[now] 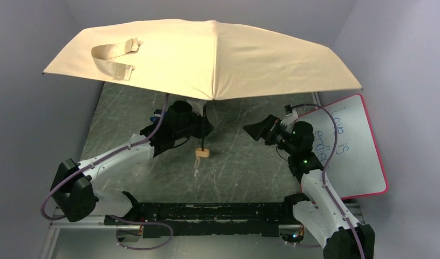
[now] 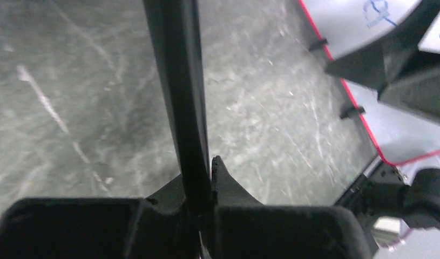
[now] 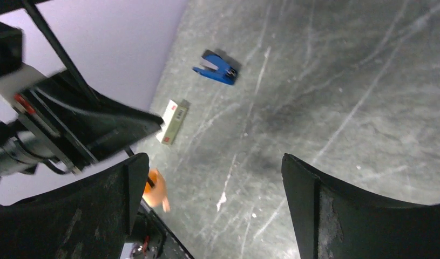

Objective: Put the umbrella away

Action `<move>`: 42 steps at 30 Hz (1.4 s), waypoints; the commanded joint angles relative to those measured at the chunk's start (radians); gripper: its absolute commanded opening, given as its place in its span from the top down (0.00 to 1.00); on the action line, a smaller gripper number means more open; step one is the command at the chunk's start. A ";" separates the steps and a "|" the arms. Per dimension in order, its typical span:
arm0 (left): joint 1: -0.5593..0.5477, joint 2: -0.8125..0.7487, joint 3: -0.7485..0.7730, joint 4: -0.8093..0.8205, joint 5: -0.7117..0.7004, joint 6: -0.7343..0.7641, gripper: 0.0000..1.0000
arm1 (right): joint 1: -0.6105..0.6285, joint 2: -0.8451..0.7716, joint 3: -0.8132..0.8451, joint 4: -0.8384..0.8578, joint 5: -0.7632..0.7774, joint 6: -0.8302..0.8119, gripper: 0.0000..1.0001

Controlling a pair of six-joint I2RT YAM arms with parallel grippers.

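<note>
The open umbrella (image 1: pixel 207 54) hides the table's (image 1: pixel 244 167) far edge and both far corners. Its shaft (image 1: pixel 203 143) shows only briefly above the handle (image 1: pixel 202 152) and again just below the canopy; the rest is behind the left gripper (image 1: pixel 203 128). In the left wrist view the shaft is blurred and leaves by the top edge. The right arm (image 1: pixel 320 189) covers part of the whiteboard (image 1: pixel 358 156) and its writing. In the right wrist view the handle is half behind a finger (image 3: pixel 99 216), and the small box's (image 3: pixel 171 121) print is too small to read.

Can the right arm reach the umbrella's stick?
Probably yes: the open right gripper hangs beside the shaft with nothing between them; the left gripper grips it higher up, above the handle.
</note>
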 commanded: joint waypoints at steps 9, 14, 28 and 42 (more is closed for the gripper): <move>-0.179 0.041 0.050 0.097 0.084 -0.025 0.95 | -0.001 0.038 0.165 0.234 -0.094 0.100 0.10; -0.227 0.057 0.046 0.100 0.086 -0.028 0.95 | 0.001 0.068 0.219 0.232 -0.062 0.117 0.14; -0.315 0.126 0.056 0.133 0.082 -0.024 0.95 | 0.012 0.141 0.232 0.310 -0.018 0.203 0.21; -0.342 0.145 0.055 0.144 0.094 -0.017 0.95 | 0.043 0.269 0.319 0.302 0.022 0.136 0.33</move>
